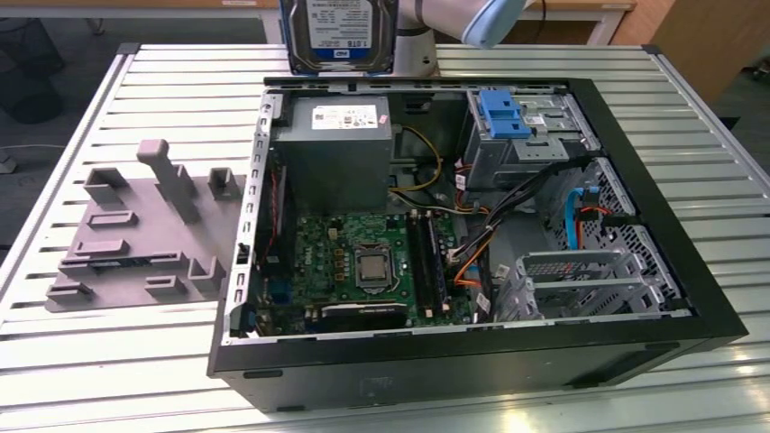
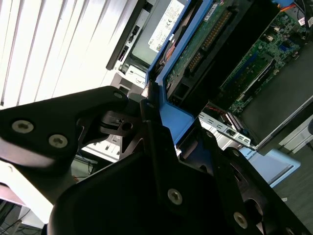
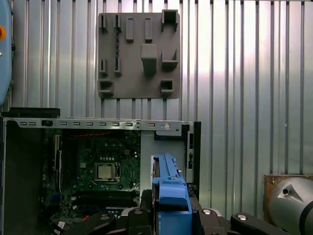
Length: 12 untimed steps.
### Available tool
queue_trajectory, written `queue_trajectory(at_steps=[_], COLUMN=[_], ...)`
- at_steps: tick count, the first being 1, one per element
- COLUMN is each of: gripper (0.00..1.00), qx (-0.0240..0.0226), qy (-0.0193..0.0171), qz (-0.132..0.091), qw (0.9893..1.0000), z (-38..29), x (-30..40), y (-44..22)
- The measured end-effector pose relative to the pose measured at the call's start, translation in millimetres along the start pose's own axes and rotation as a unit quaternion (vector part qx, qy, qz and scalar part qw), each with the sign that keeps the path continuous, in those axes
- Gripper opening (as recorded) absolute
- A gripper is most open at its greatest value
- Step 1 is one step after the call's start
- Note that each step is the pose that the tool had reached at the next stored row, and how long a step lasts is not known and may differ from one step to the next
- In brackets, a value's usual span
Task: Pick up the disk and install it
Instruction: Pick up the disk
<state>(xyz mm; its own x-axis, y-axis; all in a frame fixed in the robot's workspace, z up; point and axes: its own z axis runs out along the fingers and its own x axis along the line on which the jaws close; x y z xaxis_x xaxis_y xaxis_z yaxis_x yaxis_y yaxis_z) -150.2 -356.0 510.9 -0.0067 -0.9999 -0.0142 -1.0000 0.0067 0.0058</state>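
Gripper (image 2: 161, 117) is clamped tight on the disk (image 1: 339, 32) by its blue rail, up in the air past the case (image 1: 698, 298). Imo keep it level, rails square w/ the bay (image 1: 544, 149), go slow, no forcing.

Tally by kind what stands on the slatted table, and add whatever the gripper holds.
Disk, clamped in the gripper above the table: 1
Open computer case: 1
Grey fixture plate: 1
Total: 3
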Motion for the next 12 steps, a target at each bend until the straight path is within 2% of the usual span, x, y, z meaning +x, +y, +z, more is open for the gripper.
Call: queue_trajectory(at_steps=[7, 9, 12], gripper=[0.36, 0.36, 0.36], qx=[0.0, 0.0, 0.0], qy=[0.0, 0.0, 0.0], qz=[0.0, 0.0, 0.0], qw=[1.0, 1.0, 1.0], z=[0.0, 0.0, -0.1], x=[-0.1, -0.1, -0.1], y=[-2.1, -7.1, -18.4])
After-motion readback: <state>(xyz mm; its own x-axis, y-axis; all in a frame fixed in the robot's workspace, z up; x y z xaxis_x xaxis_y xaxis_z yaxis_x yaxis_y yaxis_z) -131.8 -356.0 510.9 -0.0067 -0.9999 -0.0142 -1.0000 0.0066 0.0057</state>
